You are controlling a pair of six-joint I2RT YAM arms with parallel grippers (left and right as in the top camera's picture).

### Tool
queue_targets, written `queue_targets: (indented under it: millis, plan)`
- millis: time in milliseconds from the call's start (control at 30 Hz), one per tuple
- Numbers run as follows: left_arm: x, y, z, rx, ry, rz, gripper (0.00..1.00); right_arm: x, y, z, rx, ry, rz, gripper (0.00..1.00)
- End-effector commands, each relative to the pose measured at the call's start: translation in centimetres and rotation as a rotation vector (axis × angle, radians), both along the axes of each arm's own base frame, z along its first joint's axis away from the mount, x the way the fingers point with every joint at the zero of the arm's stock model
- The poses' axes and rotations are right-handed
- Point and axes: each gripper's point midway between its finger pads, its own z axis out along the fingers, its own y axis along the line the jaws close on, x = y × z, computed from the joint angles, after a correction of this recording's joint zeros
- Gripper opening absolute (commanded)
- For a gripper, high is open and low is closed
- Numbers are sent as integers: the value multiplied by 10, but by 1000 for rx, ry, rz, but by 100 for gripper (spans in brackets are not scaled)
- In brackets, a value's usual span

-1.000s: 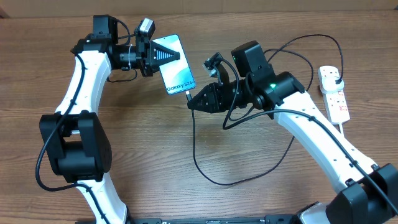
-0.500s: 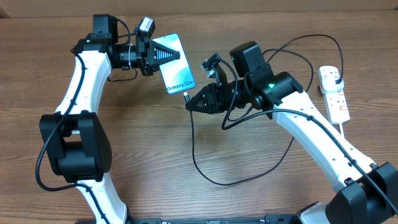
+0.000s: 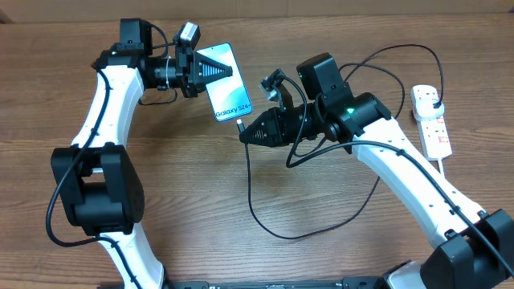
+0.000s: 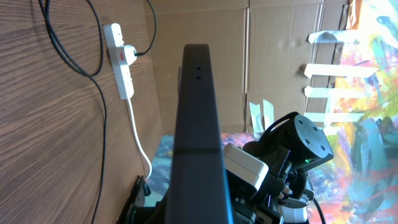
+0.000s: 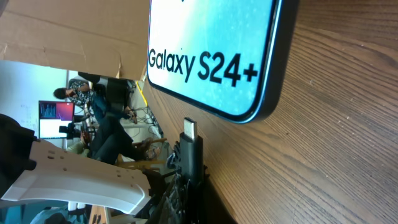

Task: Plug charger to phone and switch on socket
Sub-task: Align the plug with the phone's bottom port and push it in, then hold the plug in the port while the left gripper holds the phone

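Clamped hard on the connector end of the charger (image 3: 250, 185), the right gripper (image 3: 247, 133) points that end at the bottom edge of the phone (image 3: 231, 103). In the right wrist view we see the connector (image 5: 189, 129) standing up out of the closed fingers, its metal tip just beside the dark rim below the "Galaxy S24+" lettering. A sliver of wood shows between them, so it is not seated. Opposite, the left gripper (image 3: 234, 74) is pinched shut on the phone's upper half, with its black fingers laid across the light blue screen. From the left wrist camera the phone (image 4: 198, 124) appears edge-on, a dark band running up the middle of the view. The phone is held up in the air over the far middle of the table (image 3: 201, 209), between the two arms. From the right gripper the thin black cable drops toward us, swings in a wide loop over the wood, passes under the right arm, and arcs along the far edge to the socket (image 3: 431, 122) at the right side of the table. There the plug (image 3: 434, 98) sits in the outlet at the strip's far end. We see red switch marks on the strip, but we cannot tell how they are set. The strip's thick white cord (image 4: 138, 140) leaves its near end.
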Motion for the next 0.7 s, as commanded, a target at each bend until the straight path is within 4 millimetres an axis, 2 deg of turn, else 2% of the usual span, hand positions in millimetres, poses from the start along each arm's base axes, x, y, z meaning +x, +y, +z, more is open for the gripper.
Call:
queue_targets:
  millis: [0, 667]
  plan:
    - [-5, -6, 15, -44, -24, -34, 4, -1, 3, 2, 12, -6, 14, 4]
    - [-8, -14, 15, -45, -16, -52, 4, 6, 1, 0, -4, -18, -14, 4]
